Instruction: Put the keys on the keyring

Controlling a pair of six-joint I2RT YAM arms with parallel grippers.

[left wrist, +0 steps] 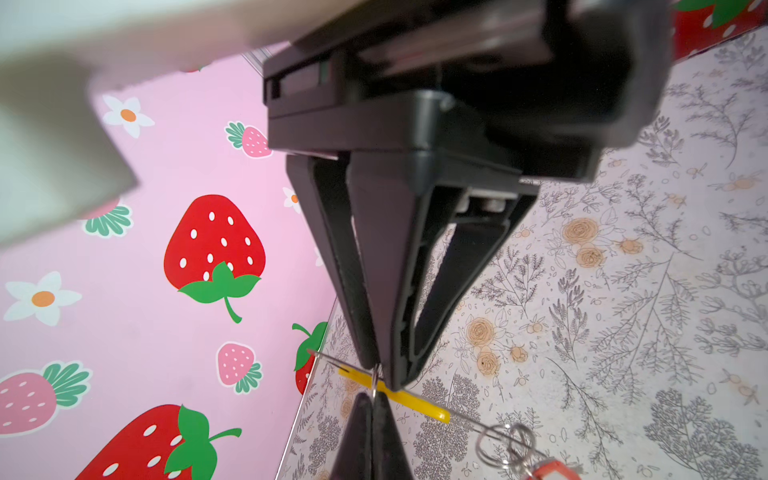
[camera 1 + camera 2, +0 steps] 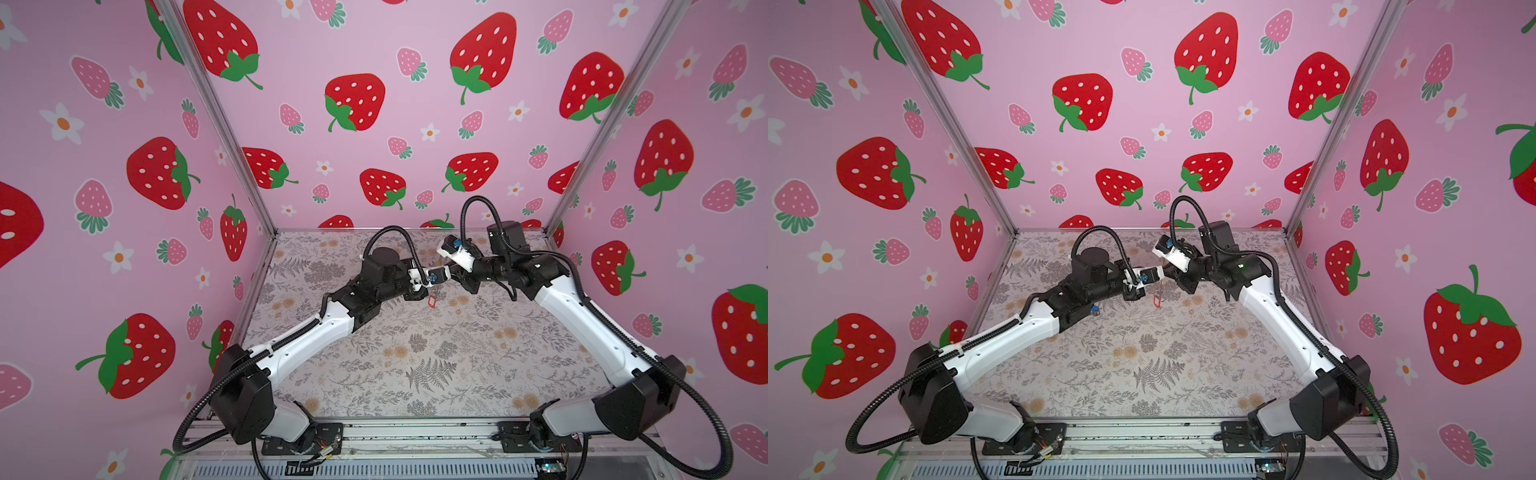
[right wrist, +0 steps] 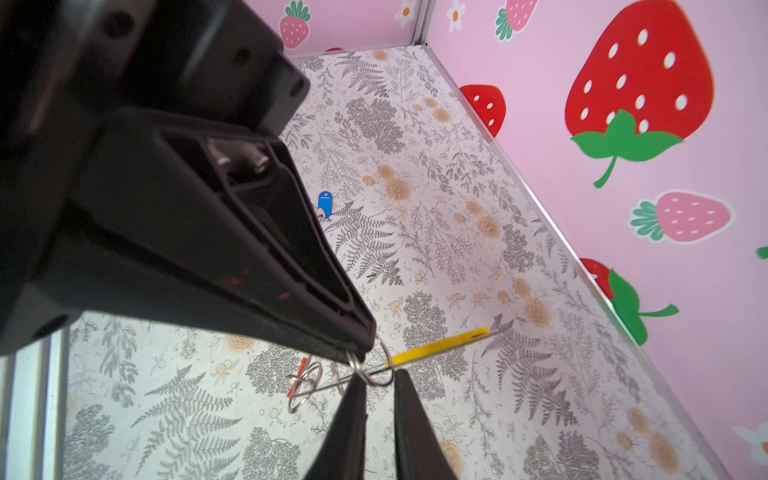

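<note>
The keyring (image 1: pixel 395 395) is a thin grey wire with a yellow segment (image 3: pixel 436 345), held above the table between the two arms. My left gripper (image 1: pixel 375 399) is shut on it, pinching a small metal loop (image 3: pixel 376 365) beside the yellow part. My right gripper (image 3: pixel 380 386) is open, its fingertips on either side of that loop with a gap between them. The key with the red tag (image 1: pixel 548 469) hangs by small split rings (image 3: pixel 307 382) on the wire, and shows in both top views (image 2: pixel 432 301) (image 2: pixel 1157 301). The key with the blue tag (image 3: pixel 325 203) lies on the table by the left arm (image 2: pixel 1095 309).
The floral table (image 2: pixel 415 374) is walled on three sides by strawberry panels (image 2: pixel 374 124). Both arms reach in from the front corners and meet near the back middle. The two grippers' tips almost touch.
</note>
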